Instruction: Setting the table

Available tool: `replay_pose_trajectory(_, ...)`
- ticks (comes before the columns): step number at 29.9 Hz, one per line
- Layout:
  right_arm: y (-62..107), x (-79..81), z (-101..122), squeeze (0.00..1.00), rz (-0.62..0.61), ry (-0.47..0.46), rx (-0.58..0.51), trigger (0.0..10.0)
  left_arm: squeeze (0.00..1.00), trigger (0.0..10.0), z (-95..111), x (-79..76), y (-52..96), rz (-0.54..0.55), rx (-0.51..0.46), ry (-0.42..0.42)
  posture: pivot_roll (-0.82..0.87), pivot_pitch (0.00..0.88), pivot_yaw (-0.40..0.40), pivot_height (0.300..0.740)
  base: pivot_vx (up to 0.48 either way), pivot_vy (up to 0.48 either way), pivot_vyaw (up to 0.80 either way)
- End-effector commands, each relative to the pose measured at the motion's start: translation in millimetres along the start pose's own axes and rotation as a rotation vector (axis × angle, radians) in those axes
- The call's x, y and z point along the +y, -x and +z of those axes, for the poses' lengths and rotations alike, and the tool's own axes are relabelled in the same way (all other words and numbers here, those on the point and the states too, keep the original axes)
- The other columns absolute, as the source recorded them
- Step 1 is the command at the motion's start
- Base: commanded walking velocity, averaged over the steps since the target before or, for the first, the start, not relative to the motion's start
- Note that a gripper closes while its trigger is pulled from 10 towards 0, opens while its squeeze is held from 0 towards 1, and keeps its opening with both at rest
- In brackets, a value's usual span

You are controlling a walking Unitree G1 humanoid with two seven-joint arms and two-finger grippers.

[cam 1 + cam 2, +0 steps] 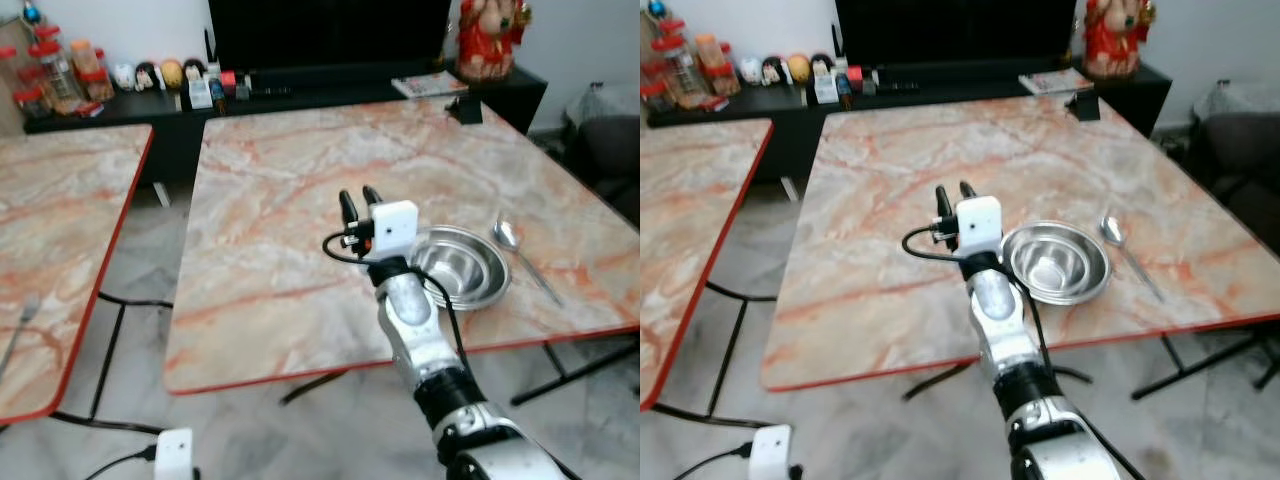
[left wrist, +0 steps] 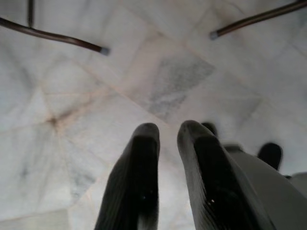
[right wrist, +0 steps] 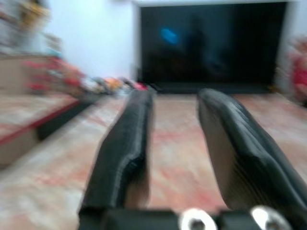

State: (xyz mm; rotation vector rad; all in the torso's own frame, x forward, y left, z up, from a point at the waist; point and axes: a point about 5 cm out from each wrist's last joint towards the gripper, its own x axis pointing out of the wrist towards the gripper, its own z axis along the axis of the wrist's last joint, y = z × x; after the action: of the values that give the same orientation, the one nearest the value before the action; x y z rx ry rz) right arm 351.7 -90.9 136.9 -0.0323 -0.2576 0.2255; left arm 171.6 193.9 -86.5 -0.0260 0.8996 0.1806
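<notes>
On your far left stands a second marble-topped table [image 1: 60,230] with a red edge, and a fork [image 1: 18,330] lies near its front edge. Your left gripper [image 2: 168,143] hangs low beside you, pointing down at the pale tiled floor [image 2: 72,158], its two black fingers parted by a narrow gap with nothing between them. Ahead of you is the main table [image 1: 300,230], the same orange-veined marble with a red rim. Your right gripper [image 1: 358,197] is raised over the middle of this table, its fingers pointing away from you toward the dark screen [image 1: 330,30] at the back, spread apart and empty; the right wrist view is blurred. Just to the right of that arm, near the table's front edge, a steel bowl [image 1: 1058,262] sits upright on the marble. Right of the bowl, close but not touching it, a spoon [image 1: 1127,250] lies with its bowl end away from you and its handle running toward the front right corner. Along the back, a low black cabinet [image 1: 300,95] carries small figurines and jars, with a red statue [image 1: 490,35] at its right end.
</notes>
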Motion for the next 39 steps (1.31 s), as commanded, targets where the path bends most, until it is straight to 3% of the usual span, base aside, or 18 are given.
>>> replay_pose_trajectory(1, -5.9, 8.2, 7.2, 0.00, 0.022, -0.005, -0.019, 10.0, 0.00, 10.0, 2.2, 7.5, -0.3, 0.025, -0.006, 0.004, -0.02, 0.000, 0.011, 0.740, 0.000, 0.480, 0.00)
replay_pose_trajectory(39, -5.2, 6.9, -1.5, 0.00, 0.021, 0.008, 0.039, 10.0, 0.00, 10.0, 5.6, 8.2, -1.2, 0.034, -0.013, 0.002, -0.01, 0.000, 0.010, 0.740, 0.000, 0.442, 0.00)
